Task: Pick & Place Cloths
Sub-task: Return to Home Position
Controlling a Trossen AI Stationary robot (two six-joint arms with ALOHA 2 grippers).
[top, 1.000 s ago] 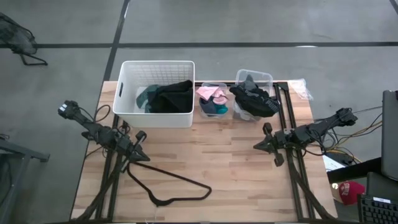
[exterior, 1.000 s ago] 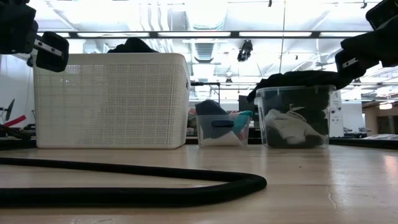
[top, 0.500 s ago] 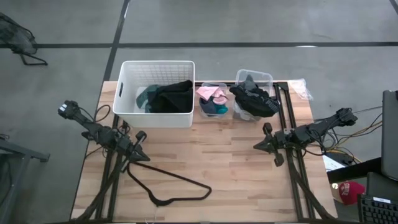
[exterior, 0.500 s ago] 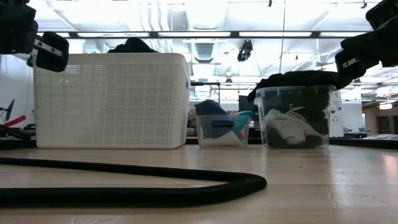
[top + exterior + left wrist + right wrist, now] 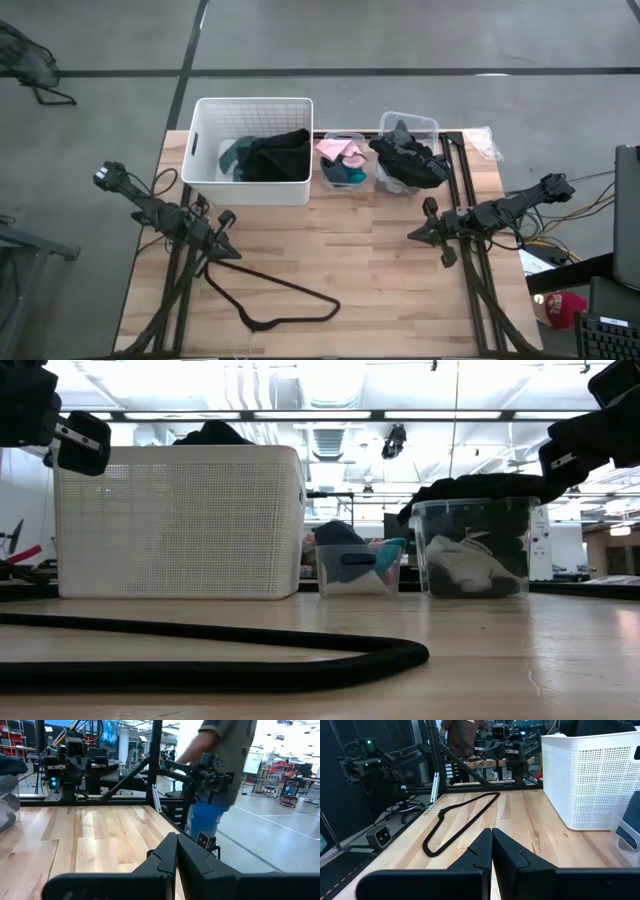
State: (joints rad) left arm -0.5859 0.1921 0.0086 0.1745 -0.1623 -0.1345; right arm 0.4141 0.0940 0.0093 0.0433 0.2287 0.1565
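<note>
A white perforated basket (image 5: 252,150) at the table's far side holds teal and black cloths (image 5: 268,155). To its right a small clear box (image 5: 346,162) holds pink and teal cloths, and a larger clear box (image 5: 407,152) holds black cloths with a lettered waistband draped over its rim. My left gripper (image 5: 228,237) hovers shut over the table's left part, near the black wire hanger (image 5: 270,295). My right gripper (image 5: 425,230) hovers shut on the right, in front of the larger clear box. Both touch nothing.
The hanger lies flat on the wood near the front edge, its hook toward the near side. Bare wood (image 5: 340,240) stretches between the two grippers. A person stands beyond the table in the left wrist view (image 5: 225,765). A laptop and red item sit right of the table.
</note>
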